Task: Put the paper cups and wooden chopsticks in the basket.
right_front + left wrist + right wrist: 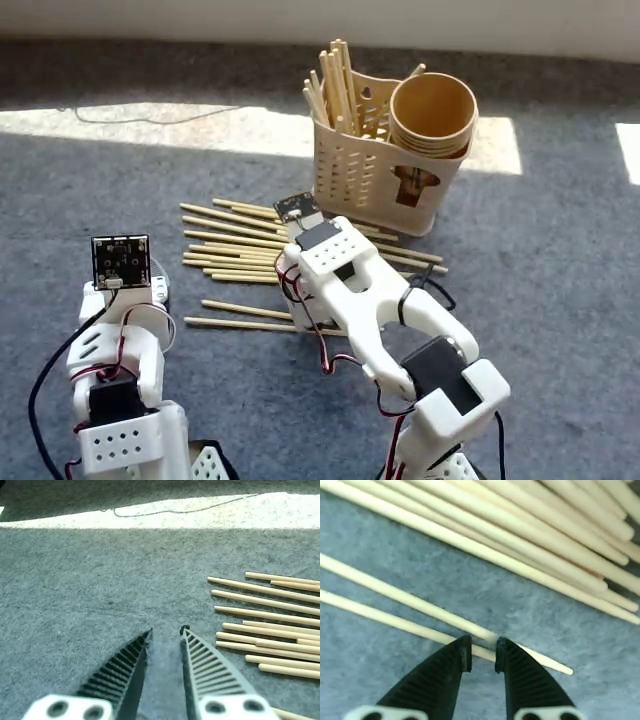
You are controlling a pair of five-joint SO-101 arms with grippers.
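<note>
The basket stands upright on the carpet, at the far side from the arms. A stack of cups sits in its right part, mouth up. A bundle of chopsticks stands in its left part, with the ends sticking out above the rim.

More chopsticks lie flat on the carpet in a loose row in front of the basket. Two others lie apart from that row, nearer the arms.

The right gripper is down at those two. Its fingers have only a narrow gap between them. One chopstick runs across under both tips. The end of the other lies right at the gap. Neither stick is pinched between the fingers.

The left gripper is partly open and holds nothing. It hangs over bare carpet just beside the left ends of the row.
</note>
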